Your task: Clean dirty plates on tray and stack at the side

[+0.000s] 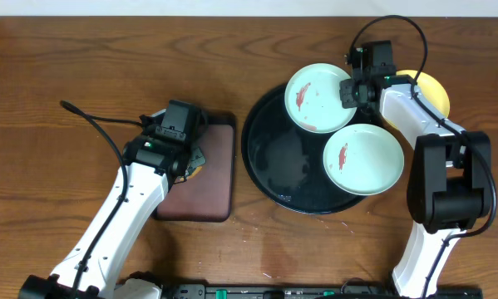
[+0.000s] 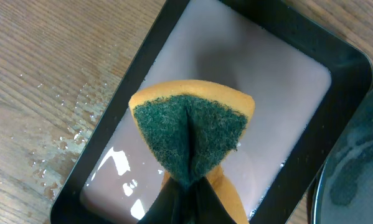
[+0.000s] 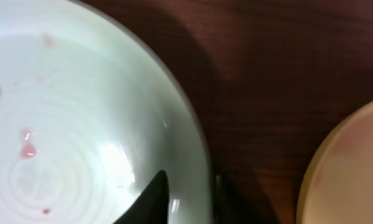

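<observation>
The large black tray (image 1: 273, 162) lies right of centre. A mint plate (image 1: 315, 95) with red smears sits at the tray's upper rim. My right gripper (image 1: 354, 90) is closing on that plate's right rim (image 3: 189, 186), one finger inside and one outside. A second smeared mint plate (image 1: 367, 162) rests on the tray's right side. The yellow plate (image 1: 434, 93) lies on the table behind the right arm; its edge shows in the right wrist view (image 3: 354, 168). My left gripper (image 1: 190, 158) is shut on a folded yellow sponge with a green scouring face (image 2: 191, 134), above the maroon tray (image 2: 248, 81).
The rectangular maroon tray (image 1: 215, 178) with a black rim sits left of the black tray and holds a film of liquid. Water droplets (image 2: 68, 124) lie on the wood table left of it.
</observation>
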{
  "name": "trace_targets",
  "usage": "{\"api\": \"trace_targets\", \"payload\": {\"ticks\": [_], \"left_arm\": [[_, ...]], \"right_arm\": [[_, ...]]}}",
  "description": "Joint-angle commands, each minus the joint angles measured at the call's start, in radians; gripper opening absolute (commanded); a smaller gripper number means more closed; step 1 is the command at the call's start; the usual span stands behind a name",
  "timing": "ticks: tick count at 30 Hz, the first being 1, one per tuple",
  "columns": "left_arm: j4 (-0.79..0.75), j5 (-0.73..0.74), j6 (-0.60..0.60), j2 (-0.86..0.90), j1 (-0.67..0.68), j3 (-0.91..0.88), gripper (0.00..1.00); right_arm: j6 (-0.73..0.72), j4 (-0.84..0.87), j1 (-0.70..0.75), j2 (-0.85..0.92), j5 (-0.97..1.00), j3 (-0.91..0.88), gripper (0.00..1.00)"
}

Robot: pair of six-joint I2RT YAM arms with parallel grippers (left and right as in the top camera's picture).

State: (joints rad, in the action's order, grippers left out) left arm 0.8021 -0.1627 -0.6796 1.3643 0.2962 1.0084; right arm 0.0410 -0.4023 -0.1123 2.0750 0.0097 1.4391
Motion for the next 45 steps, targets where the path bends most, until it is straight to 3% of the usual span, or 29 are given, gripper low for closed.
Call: {"api": "trace_targets", "payload": {"ticks": [1, 6, 14, 19, 22, 32, 38, 41, 43, 45], "left_arm": [[-0.004, -0.005, -0.002, 0.001, -0.005, -0.004, 0.07], [-0.004, -0.004, -0.002, 0.001, -0.005, -0.004, 0.08], [-0.068, 0.13, 0.078, 0.001, -0.005, -0.004, 0.07], [-0.067, 0.13, 0.077, 0.001, -0.005, -0.004, 0.07], [-0.067, 0.13, 0.077, 0.001, -0.005, -0.004, 0.08], [-0.067, 0.13, 0.077, 0.001, -0.005, -0.004, 0.08], [-0.068, 0.13, 0.077, 0.001, -0.005, -0.004, 0.08], [-0.069, 0.134, 0.077, 0.001, -0.005, -0.004, 0.08], [-0.085, 0.17, 0.078, 0.002, -0.003, -0.004, 0.08], [-0.127, 0.254, 0.077, 0.002, -0.002, -0.004, 0.08]], "right_arm": [[0.002, -0.004, 0.0, 0.018, -0.022, 0.014, 0.12], [0.002, -0.028, -0.007, 0.018, -0.054, 0.014, 0.01], [0.002, -0.101, -0.071, 0.018, -0.169, 0.014, 0.01], [0.002, -0.16, -0.141, 0.018, -0.165, 0.014, 0.01], [-0.003, -0.15, -0.166, 0.018, -0.142, 0.014, 0.15], [-0.047, -0.124, -0.161, 0.039, -0.09, 0.012, 0.24], [-0.047, -0.163, -0.167, 0.107, -0.127, 0.011, 0.19], [-0.047, -0.182, -0.166, 0.114, -0.13, 0.011, 0.09], [-0.048, -0.199, -0.166, 0.109, -0.126, 0.013, 0.01], [-0.047, -0.227, -0.165, 0.1, -0.126, 0.013, 0.01]]}}
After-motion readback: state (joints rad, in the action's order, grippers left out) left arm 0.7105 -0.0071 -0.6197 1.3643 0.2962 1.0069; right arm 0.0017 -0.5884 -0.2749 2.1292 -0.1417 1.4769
